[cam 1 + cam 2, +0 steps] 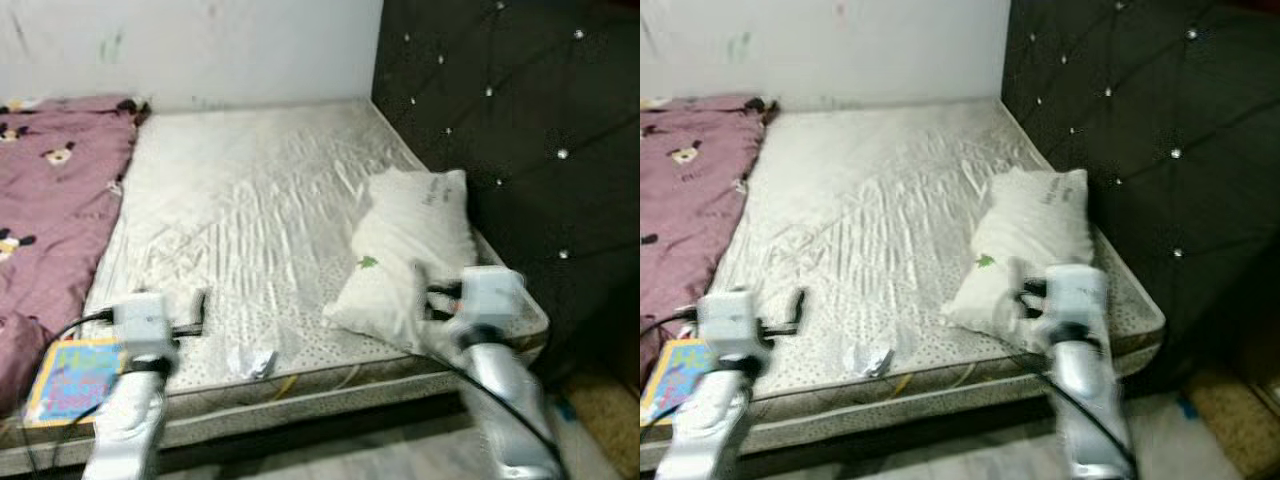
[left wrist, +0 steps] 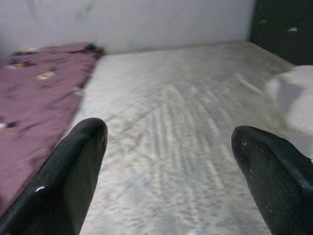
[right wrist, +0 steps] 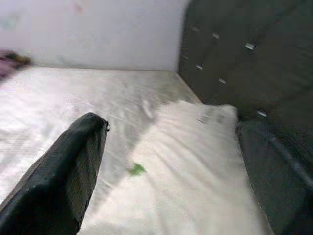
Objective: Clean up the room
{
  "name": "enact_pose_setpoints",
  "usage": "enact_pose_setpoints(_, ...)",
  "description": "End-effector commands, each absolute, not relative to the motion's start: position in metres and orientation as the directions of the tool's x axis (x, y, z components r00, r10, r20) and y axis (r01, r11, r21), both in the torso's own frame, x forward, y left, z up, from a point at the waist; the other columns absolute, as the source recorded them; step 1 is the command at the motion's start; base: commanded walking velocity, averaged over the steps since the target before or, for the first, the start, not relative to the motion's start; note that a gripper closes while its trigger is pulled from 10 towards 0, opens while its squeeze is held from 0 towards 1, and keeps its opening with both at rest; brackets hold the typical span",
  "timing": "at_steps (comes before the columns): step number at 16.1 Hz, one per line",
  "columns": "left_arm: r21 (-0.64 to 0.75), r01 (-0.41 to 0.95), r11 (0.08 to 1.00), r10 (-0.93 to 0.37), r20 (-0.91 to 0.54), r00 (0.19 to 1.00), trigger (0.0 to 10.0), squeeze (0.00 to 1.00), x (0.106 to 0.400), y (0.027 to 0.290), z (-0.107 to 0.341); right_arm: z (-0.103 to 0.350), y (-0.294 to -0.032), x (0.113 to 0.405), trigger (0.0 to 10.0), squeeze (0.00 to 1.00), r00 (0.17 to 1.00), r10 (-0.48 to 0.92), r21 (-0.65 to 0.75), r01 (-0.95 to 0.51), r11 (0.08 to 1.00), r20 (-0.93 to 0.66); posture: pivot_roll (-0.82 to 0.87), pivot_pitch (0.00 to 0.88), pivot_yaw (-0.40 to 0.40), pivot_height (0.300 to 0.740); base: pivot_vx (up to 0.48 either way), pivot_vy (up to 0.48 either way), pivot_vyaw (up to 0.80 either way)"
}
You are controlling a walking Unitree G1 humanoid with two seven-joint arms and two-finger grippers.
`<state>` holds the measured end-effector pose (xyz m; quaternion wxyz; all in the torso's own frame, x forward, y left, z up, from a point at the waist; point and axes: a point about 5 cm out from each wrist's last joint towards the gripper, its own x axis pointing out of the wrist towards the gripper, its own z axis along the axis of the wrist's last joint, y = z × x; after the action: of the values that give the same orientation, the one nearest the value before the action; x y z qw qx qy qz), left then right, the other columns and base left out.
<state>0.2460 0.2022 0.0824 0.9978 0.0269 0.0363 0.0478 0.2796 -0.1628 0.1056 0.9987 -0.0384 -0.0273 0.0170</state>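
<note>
Right gripper [image 3: 171, 161], jaws spread wide, hovers at the soft, probably light pillow [image 1: 410, 250]; best pinched at its near corner.

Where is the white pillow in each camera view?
Left eye view: white pillow at right, beside the black tufted headboard.
Right eye view: right of centre, same spot.
Left wrist view: a corner at the right edge.
Right wrist view: lower centre, between the right gripper's fingers.
Shared landmark: the headboard.

bed [image 1: 250, 190] | holds: white pillow [image 1: 410, 250]; maroon blanket [image 1: 50, 210]; book [image 1: 72, 380]; crumpled paper [image 1: 255, 360]
</note>
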Motion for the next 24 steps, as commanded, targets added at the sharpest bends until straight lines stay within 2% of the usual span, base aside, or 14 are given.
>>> enact_pose_setpoints(1,0.048,-0.093,0.994,0.096,-0.062,0.993,10.0,0.00,0.246,0.200,0.084,0.106,-0.175,0.279,10.0,0.00,0.999,-0.005,-0.088,0.010,0.996,0.054,0.03,0.000,-0.006,0.740,0.000,0.000,0.80)
enact_pose_setpoints(8,0.039,-0.090,0.995,0.092,-0.051,0.994,10.0,0.00,0.251,0.199,0.088,0.107,-0.173,0.282,10.0,0.00,0.998,-0.005,-0.079,0.010,0.997,0.065,0.03,0.000,-0.003,0.740,0.000,0.000,0.80)
enact_pose_setpoints(15,-0.007,-0.013,1.000,0.013,-0.034,0.999,10.0,0.00,0.249,0.192,0.090,0.105,-0.172,0.280,10.0,0.00,0.999,-0.002,-0.082,0.006,0.997,0.055,0.02,0.002,0.000,0.740,0.000,0.000,0.00)
enact_pose_setpoints(24,-0.014,-0.001,1.000,0.001,-0.040,0.999,10.0,0.00,0.249,0.190,0.090,0.106,-0.171,0.279,10.0,0.00,0.998,0.020,-0.094,-0.014,0.995,0.058,0.02,0.000,-0.005,0.740,0.259,0.000,0.00)
